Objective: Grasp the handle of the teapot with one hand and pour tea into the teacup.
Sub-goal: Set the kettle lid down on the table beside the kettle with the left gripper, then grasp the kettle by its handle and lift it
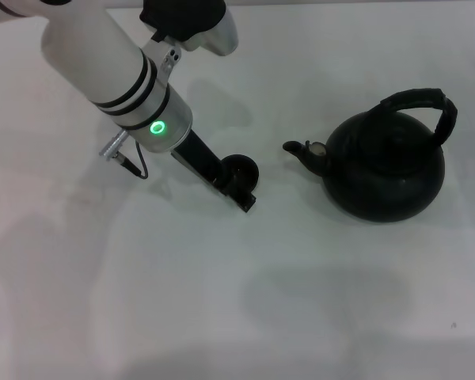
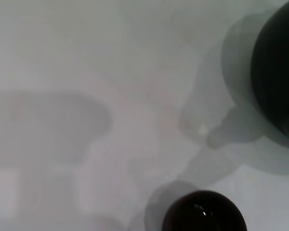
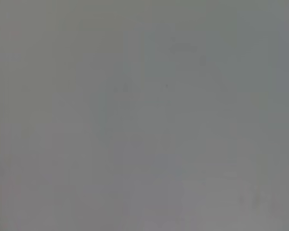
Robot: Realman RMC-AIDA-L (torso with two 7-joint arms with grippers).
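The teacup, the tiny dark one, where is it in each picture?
Head view: the teacup sits mid-table, at the left gripper, left of the teapot.
Left wrist view: teacup at the bottom edge.
Right wrist view: not in it.
Shared landmark: the teapot.

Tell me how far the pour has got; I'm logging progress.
Barely started. Nothing looks done: the teapot stands upright on the table, its handle ungrasped. In hand: the left gripper sits at the teacup, whose inside cannot be seen; the spout points that way. The right arm is out of view. Left: grasp the handle, lift, pour.
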